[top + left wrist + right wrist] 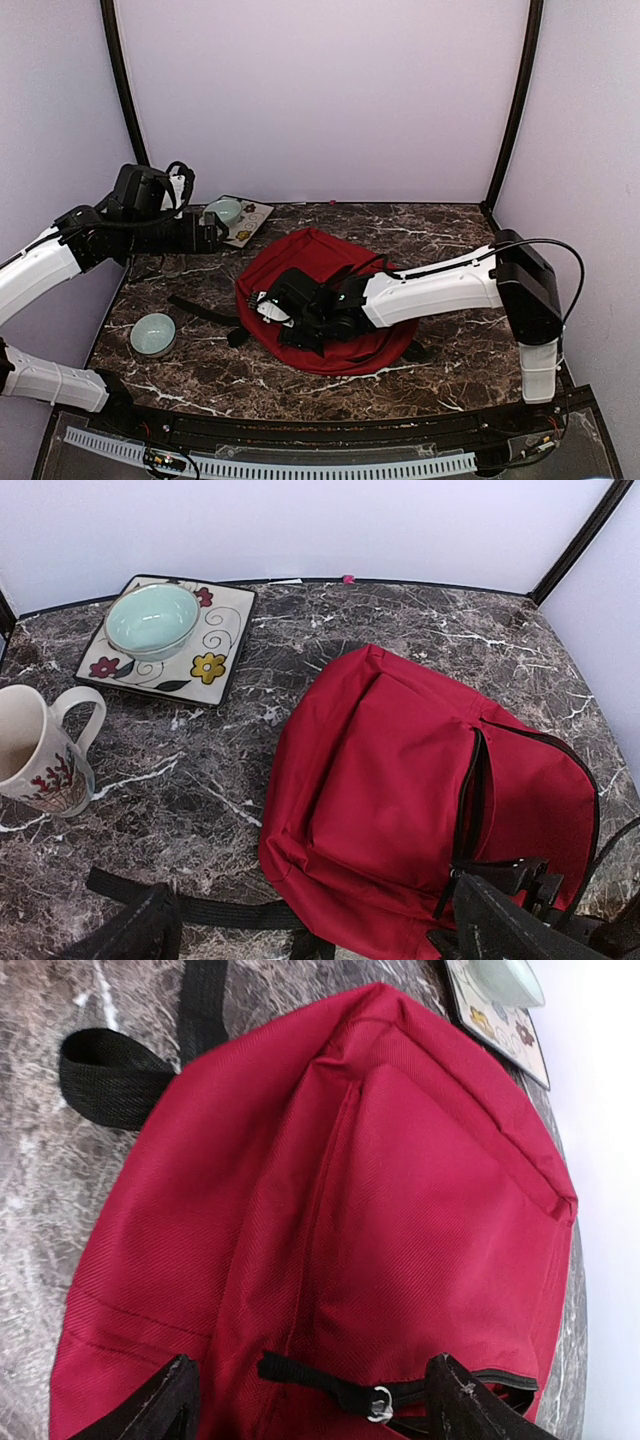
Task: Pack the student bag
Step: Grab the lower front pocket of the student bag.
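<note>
Currently on the table: the student bag (pixel 310 255) lies flat near the middle of the dark marble table (pixel 440 225), front pocket facing up.
Bag strap: a black strap (pixel 220 912) trails from the bag's near left side across the marble.
Right gripper: the right gripper (pixel 312 1360) hangs low over the bag with its fingers spread, one on each side of a black zip pull (pixel 330 1385) with a metal ring. It pinches nothing, though the wrist view is too close to tell whether the tips touch the fabric.
Left gripper: the left gripper (pixel 315 895) is raised at the left of the table, jaws wide apart and empty.
Back left corner: a pale green bowl (pixel 152 618) sits on a square flowered plate (pixel 215 665).
Left of bag: a white mug (pixel 35 755) with a red pattern stands upright, apart from the bag.
</note>
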Tool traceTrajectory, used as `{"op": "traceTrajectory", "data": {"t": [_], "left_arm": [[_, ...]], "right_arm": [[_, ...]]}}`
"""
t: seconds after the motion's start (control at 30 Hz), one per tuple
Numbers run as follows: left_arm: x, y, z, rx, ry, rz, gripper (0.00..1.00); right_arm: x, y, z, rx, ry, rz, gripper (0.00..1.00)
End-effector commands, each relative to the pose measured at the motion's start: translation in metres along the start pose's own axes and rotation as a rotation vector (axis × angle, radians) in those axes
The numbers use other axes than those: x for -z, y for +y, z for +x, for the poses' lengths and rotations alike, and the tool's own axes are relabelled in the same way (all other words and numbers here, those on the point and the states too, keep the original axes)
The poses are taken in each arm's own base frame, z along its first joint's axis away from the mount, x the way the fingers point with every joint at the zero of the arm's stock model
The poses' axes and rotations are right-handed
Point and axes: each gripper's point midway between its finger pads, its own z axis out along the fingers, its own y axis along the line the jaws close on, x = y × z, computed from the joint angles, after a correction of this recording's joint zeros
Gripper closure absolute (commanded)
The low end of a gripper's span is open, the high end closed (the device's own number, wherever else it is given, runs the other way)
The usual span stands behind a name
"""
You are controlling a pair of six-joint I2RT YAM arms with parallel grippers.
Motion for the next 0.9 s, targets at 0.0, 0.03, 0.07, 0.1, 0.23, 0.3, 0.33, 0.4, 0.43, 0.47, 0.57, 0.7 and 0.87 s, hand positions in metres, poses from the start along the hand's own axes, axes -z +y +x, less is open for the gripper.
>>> {"op": "traceTrajectory", "data": {"t": [0.0,0.03,0.07,0.1,0.23,0.3,0.33,0.4,0.43,0.47,0.57,0.7,0.87], "left_arm": [[0.001,0.008,0.006,0.004,0.019,-0.030,0.03],[0.001,0.008,0.006,0.005,0.019,-0.030,0.03],[0.000,0.008,0.006,0.004,0.022,-0.031,0.03],[0.000,0.008,0.007,0.005,0.025,-0.031,0.03],[0.000,0.010,0.011,0.009,0.039,-0.034,0.03],[0.001,0.010,0.013,0.008,0.044,-0.034,0.03],[0.001,0.010,0.013,0.009,0.046,-0.033,0.03],[0.000,0.009,0.014,0.005,0.053,-0.031,0.03],[-0.001,0.009,0.014,0.007,0.056,-0.029,0.03],[-0.002,0.008,0.015,0.007,0.059,-0.028,0.03],[-0.007,0.006,0.016,0.014,0.069,-0.023,0.03],[-0.014,0.000,0.017,0.005,0.084,0.000,0.06],[-0.013,-0.003,0.020,-0.018,0.081,0.026,0.07]], "right_arm": [[-0.004,-0.015,-0.013,-0.004,-0.024,0.105,0.25],[-0.004,-0.016,-0.014,-0.009,-0.028,0.115,0.26],[-0.004,-0.016,-0.015,-0.008,-0.035,0.118,0.27],[-0.004,-0.016,-0.017,-0.004,-0.041,0.119,0.29],[-0.008,-0.017,-0.021,0.027,-0.051,0.158,0.42],[-0.014,-0.016,-0.019,0.042,-0.035,0.174,0.54],[-0.015,-0.016,-0.020,0.046,-0.034,0.178,0.61],[-0.016,-0.016,-0.023,0.049,-0.041,0.180,0.74],[-0.015,-0.016,-0.026,0.048,-0.048,0.184,0.81],[-0.015,-0.017,-0.028,0.048,-0.051,0.189,0.90],[-0.012,-0.017,-0.032,0.051,-0.062,0.193,1.00],[-0.008,-0.021,-0.030,0.022,-0.080,0.206,1.00],[0.011,-0.037,-0.031,-0.112,-0.160,0.156,1.00]]}}
